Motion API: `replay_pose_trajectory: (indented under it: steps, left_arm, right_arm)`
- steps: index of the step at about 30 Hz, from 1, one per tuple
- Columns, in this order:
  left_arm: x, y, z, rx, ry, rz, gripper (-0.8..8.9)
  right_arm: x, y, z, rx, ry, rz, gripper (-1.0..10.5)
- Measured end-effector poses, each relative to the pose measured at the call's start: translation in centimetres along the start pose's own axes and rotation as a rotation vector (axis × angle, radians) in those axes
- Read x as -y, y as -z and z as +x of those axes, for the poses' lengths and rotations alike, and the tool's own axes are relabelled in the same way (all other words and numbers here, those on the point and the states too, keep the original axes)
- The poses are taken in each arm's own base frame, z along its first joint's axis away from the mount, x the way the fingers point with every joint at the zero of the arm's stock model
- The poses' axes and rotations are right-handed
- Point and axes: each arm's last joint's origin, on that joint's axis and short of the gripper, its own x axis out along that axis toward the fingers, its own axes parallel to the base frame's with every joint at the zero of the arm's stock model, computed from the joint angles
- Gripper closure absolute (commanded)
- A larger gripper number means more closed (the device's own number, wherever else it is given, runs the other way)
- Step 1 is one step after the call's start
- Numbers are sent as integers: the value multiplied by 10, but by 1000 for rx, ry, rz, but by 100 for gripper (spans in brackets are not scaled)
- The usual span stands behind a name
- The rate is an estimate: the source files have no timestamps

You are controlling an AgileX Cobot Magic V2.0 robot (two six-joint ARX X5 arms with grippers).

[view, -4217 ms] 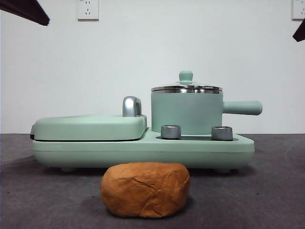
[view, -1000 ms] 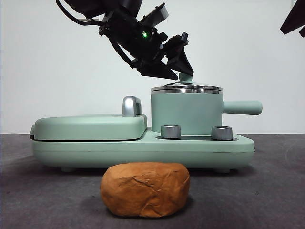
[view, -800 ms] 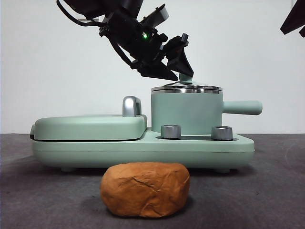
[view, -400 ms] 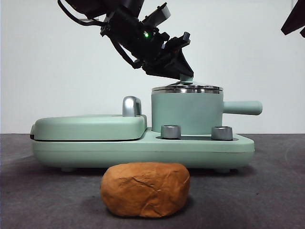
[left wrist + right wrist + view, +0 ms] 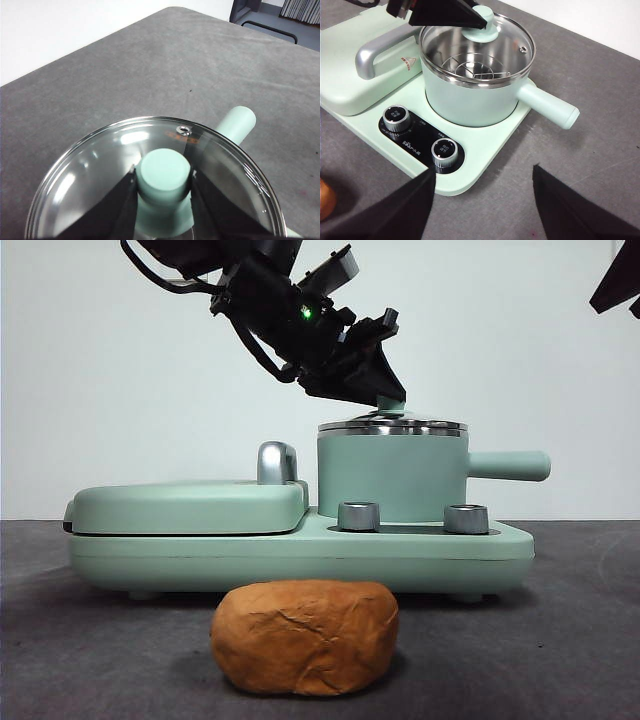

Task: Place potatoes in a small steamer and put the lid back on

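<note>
The orange-brown potato (image 5: pixel 305 636) lies on the grey table in front of the cooker; an edge of it shows in the right wrist view (image 5: pixel 324 200). The mint-green steamer (image 5: pixel 390 478) stands on the cooker base with its glass lid (image 5: pixel 392 426) on. My left gripper (image 5: pixel 375 390) has come down from the upper left, and its jaws are shut on the lid's green knob (image 5: pixel 164 172). The lid (image 5: pixel 100 170) rests on the pot rim. My right gripper (image 5: pixel 482 172) is open and empty, high above the table at the right (image 5: pixel 618 285).
The flat green griddle cover (image 5: pixel 190 505) with a chrome handle (image 5: pixel 276 462) lies left of the steamer. Two steel dials (image 5: pixel 359 516) (image 5: pixel 466 518) sit on the base's (image 5: pixel 300 555) front. The steamer's side handle (image 5: pixel 510 465) points right. A steel rack (image 5: pixel 472 70) is inside the pot.
Since 4.9 s ago my left arm came down onto the lid. In the last second its jaws closed onto the knob. The lid and potato have not moved.
</note>
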Motion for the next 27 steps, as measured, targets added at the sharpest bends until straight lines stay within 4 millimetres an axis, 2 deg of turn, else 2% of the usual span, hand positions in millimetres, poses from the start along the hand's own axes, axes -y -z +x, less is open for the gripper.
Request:
replay_pose_trajectory:
  steps: [4, 13, 20, 27]
  left_arm:
    - [2, -9, -10, 10, -22, 13, 807]
    - [5, -45, -57, 75, -59, 35, 804]
    - [3, -52, -88, 19, -75, -5, 800]
    - [-6, -53, -112, 4, -118, -39, 800]
  right_arm:
    - [0, 0, 0, 0, 0, 0, 641]
    - [0, 0, 0, 0, 0, 0, 641]
    - [-2, 0, 1, -1, -19, -9, 639]
    - [-21, 1, 16, -54, -173, -115, 626]
